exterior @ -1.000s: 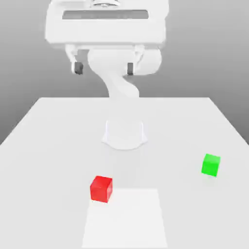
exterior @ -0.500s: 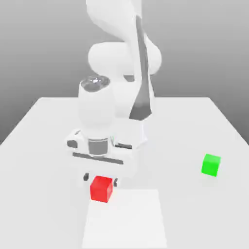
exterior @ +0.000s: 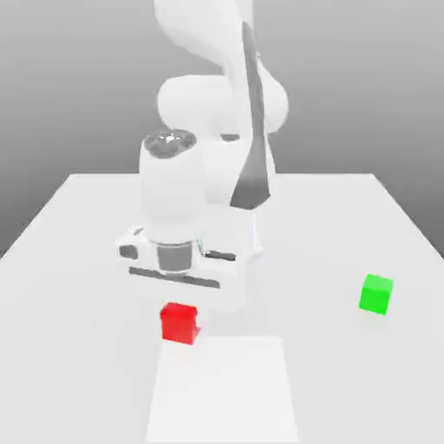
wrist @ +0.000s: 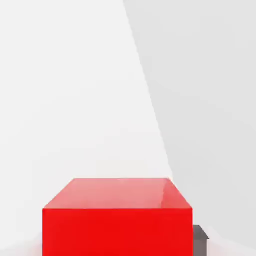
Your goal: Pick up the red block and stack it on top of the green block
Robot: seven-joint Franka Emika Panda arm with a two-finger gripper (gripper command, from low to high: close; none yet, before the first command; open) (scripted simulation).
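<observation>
One white Franka arm (exterior: 212, 130) dominated the exterior view, bent over a broad, pale grey tabletop (exterior: 78, 260) with its wide white hand lowered close to the surface. A lighter square patch (exterior: 221, 390) marked the table nearest the camera. Just beyond that patch's far corner, toward the exterior view's left, sat the small glossy bright red cube (exterior: 178, 323), and the two-finger gripper (exterior: 179, 319) had come down directly over it. In the exterior view the hand's body hid most of the fingers. In the hand view the red cube (wrist: 117, 216) sat centred and very near, and a dark grey fingertip (wrist: 200, 239) pressed against one of its side faces. The jaws looked drawn in against the cube's opposite sides, so I judged the gripper clamped on the red cube, which rested on the table or only just clear of it.

The small plain bright green cube (exterior: 376, 294) stood alone, well apart, toward the exterior view's right and slightly farther from the camera than the red one. That was the relation the coming move turned on: from the gripper, the target lay sideways to the exterior view's right with bare table between. Both cubes were equal-sided, so neither had a long axis to align. The likely need was a straight lift, then a carry rightward until the red cube hung squarely above the green.
</observation>
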